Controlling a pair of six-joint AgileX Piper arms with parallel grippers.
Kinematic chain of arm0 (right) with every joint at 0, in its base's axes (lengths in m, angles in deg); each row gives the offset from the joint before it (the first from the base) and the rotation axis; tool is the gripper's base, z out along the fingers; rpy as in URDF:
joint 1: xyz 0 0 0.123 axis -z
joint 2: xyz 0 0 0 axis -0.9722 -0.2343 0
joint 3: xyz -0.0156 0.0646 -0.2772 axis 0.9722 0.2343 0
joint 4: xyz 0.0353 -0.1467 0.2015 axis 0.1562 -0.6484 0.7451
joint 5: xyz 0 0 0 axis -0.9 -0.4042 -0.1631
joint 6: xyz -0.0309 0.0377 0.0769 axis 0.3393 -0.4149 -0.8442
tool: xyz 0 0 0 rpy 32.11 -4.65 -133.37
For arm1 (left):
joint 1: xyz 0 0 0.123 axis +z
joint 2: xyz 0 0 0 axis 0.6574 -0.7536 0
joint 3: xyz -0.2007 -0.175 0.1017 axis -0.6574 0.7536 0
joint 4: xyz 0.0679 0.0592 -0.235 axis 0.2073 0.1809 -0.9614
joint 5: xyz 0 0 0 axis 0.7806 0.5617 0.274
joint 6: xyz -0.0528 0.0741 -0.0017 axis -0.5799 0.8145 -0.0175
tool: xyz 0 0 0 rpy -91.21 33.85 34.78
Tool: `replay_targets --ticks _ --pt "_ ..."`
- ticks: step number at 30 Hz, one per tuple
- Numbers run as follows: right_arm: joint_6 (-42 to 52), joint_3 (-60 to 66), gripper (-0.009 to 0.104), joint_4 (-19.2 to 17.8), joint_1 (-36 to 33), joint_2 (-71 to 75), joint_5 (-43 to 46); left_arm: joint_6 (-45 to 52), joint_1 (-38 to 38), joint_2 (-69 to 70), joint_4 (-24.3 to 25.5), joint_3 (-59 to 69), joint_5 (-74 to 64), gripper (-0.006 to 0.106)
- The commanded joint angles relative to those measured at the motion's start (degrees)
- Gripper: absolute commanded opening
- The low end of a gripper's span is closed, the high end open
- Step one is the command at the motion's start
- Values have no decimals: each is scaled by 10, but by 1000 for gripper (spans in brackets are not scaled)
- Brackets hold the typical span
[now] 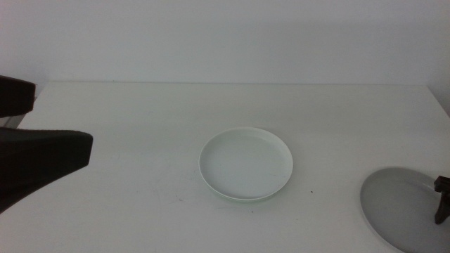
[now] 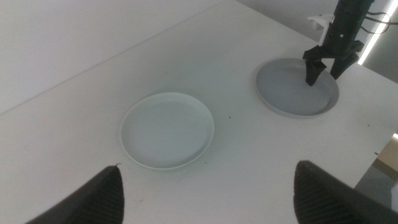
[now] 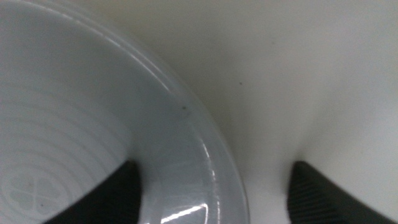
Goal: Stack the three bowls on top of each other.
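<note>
R gripper [image 2: 326, 70] straddles the grey bowl's [image 1: 404, 207] rim at table's right edge, jaws apart, not clamped yet. White-ish bowl [image 1: 246, 163] sits mid-table (looks single; maybe two nested, can't tell). L gripper [image 2: 208, 190] hangs wide open, empty. Grey bowl's left to stack.

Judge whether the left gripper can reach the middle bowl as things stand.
Probably yes: the left gripper hangs open high up and well to the left of the pale bowl, with bare table between; the right gripper straddles the grey bowl's rim.

2 bowls: white [image 1: 245, 164], grey [image 1: 401, 207].
</note>
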Motion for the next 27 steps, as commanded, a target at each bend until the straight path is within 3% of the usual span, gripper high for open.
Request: replay_targets --ticks 1,4,6,11,15,20,25,27 --pt "-1 2 51 -9 5 -15 6 -3 0 1 -2 1 9 94" --pt "-3 1 24 -20 6 -17 3 -3 0 1 -2 1 9 94" --pt "-12 -6 -2 -22 6 -10 -17 -3 0 1 -2 1 9 94" --pt "-36 -67 -2 -18 6 50 -75 -3 0 1 -2 1 9 94" --pt "-43 -157 -2 25 -19 84 -122 -3 0 1 -2 1 9 94" --pt "-49 -248 -2 13 -138 72 -147 -3 0 1 -2 1 9 94" --pt "-52 -319 -2 71 -241 20 -140 -3 0 1 -2 1 9 94" --pt "-52 -348 -2 77 -276 -11 -145 -3 0 1 -2 1 9 94"
